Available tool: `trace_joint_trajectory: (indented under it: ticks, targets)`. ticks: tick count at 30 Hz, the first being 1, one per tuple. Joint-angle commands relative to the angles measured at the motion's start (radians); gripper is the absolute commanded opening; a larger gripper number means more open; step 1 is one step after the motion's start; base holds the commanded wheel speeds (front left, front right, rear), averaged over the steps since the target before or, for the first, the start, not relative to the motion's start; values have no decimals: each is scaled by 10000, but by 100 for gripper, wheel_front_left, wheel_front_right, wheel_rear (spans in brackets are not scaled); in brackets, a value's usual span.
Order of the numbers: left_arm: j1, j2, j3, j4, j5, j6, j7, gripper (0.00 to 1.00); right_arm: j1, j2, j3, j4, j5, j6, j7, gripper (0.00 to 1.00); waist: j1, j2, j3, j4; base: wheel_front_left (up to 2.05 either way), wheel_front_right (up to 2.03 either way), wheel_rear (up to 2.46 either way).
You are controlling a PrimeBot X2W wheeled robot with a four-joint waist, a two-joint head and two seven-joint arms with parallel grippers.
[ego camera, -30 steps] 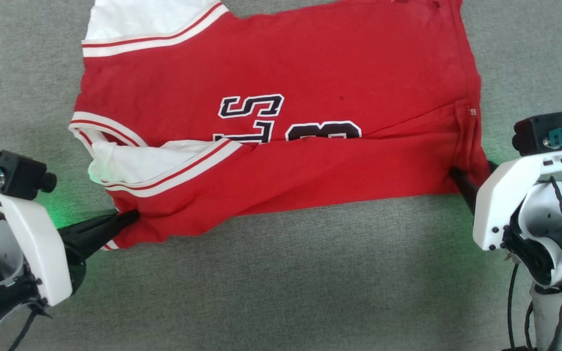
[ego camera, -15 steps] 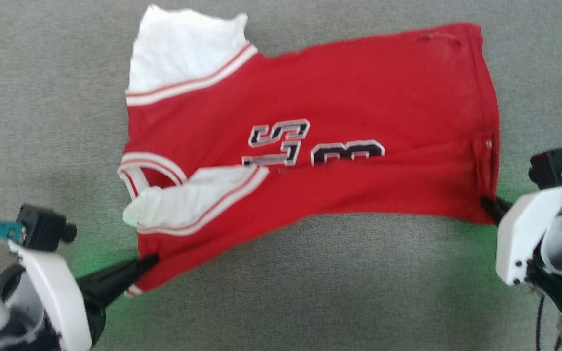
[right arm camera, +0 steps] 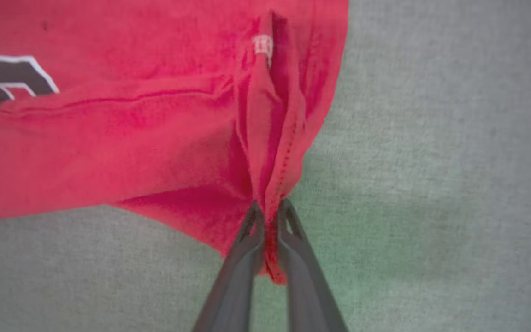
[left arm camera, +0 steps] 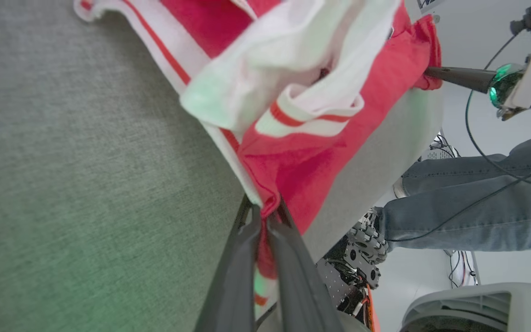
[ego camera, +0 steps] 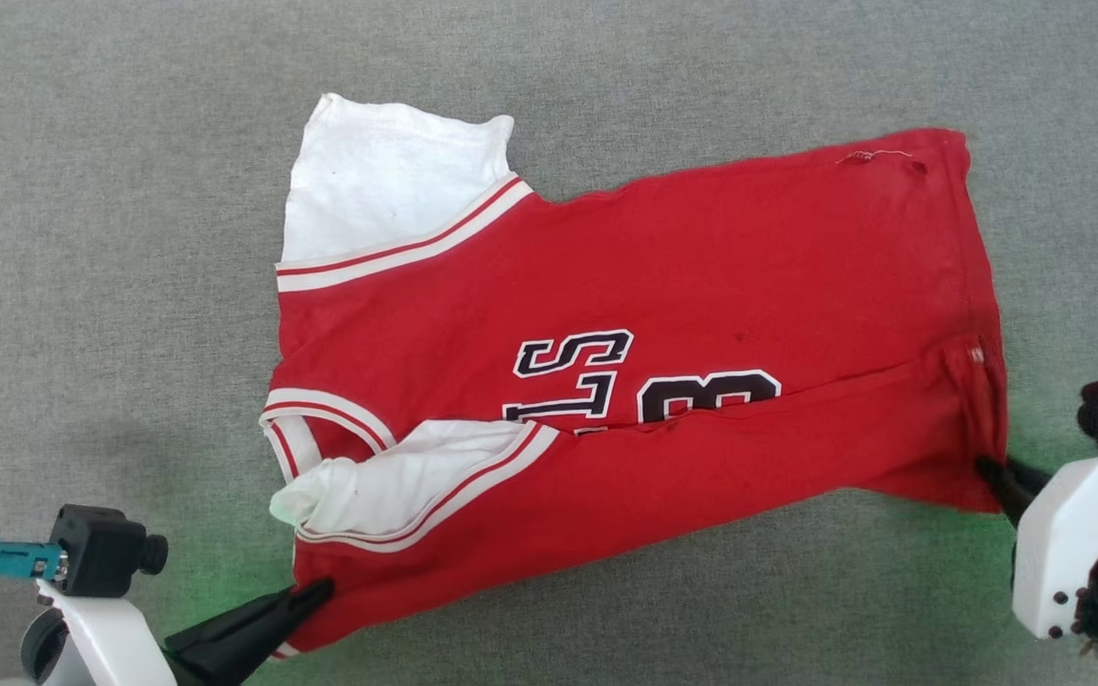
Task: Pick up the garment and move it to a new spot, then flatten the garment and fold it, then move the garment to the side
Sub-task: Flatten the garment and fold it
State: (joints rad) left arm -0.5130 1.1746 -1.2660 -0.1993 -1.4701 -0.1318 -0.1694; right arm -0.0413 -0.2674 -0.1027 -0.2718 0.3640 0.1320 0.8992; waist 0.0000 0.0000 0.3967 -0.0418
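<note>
Pinching the half-folded garment (ego camera: 625,381) on the grey mat (ego camera: 130,191) at 7 o'clock (left gripper (ego camera: 315,593)) and 4 o'clock (right gripper (ego camera: 987,467)), move both arms in step, evenly taut, to avoid skewing the fold.

The head view is bright, evenly lit and sharp, with faint shadows on the desk (ego camera: 130,238); a green glow stains the desk at lower left by the left tool (ego camera: 323,588) and at far right by the right tool (ego camera: 985,465); the left wrist view shows that green on the pale folds of the garment (left arm camera: 210,97) and a glaring green lamp (left arm camera: 500,85) at upper right; the right wrist view is soft, slightly blurred, green-tinted at lower right.
</note>
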Motion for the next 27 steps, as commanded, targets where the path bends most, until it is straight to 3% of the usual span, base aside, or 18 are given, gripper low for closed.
trace_joint_trajectory:
  ticks: [1, 2, 6, 9, 14, 18, 22, 27]
  targets:
    - [4, -50, 0, 60, 174, 27, -137, 76, -1, -12, -42, -96, -100, -26, -157, 100, 0, 0, -12, 0, 0, 0, 0]
    - [-19, -73, 0, 131, 127, 27, -210, 100, -14, 24, -91, -127, -148, -26, -328, 100, 0, 0, -22, -14, 0, 0, 0]
    - [-179, -52, 343, 507, 88, 27, -740, 100, -320, 275, -200, -427, -398, -20, -1506, 100, 0, 0, -51, -126, 0, 0, 0]
    - [-239, -46, 963, 1016, 14, 27, -931, 100, -619, 366, 131, -584, -809, -20, -3075, 100, 0, 0, -28, -271, 0, 0, 0]
    - [-338, -295, 3140, 2008, 392, 27, -969, 100, -1143, 981, 825, -198, -1740, -20, -6183, 100, 0, 0, 101, -664, 0, 0, 0]
    - [-932, -706, 4494, 3272, 1646, 27, -965, 100, -1343, 1743, 909, 372, -2668, -20, -8125, 100, 0, 0, 268, -1059, 0, 0, 0]
    - [-2193, -1139, 4683, 4277, 2117, 27, -812, 100, -1518, 2143, 973, 868, -3071, -20, -9436, 100, 0, 0, 566, -1654, 0, 0, 0]
    - [-3495, -1246, 4251, 5219, 2021, 27, 351, 100, -1620, 2173, 1077, 1095, -2745, -20, -9815, 100, 0, 0, 868, -2112, 0, 0, 0]
